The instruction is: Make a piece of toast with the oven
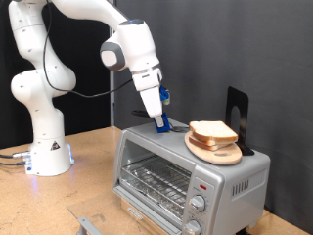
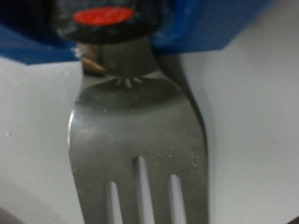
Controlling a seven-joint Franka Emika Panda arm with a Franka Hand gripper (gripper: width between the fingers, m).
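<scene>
The claw [image 1: 159, 123] sat open over a fork [image 2: 138, 140] on the oven [image 1: 186, 171], left of the toast [image 1: 213, 131]

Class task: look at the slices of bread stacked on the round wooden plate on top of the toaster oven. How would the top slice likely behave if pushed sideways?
The pale, tan-crusted top bread slice looks thin and light, so it would probably slide off easily. It lies loosely on the round wooden plate, which rests fully on the silver-grey toaster oven, so the plate might shift too. Bread is likely soft, so it may bend or dent.
</scene>
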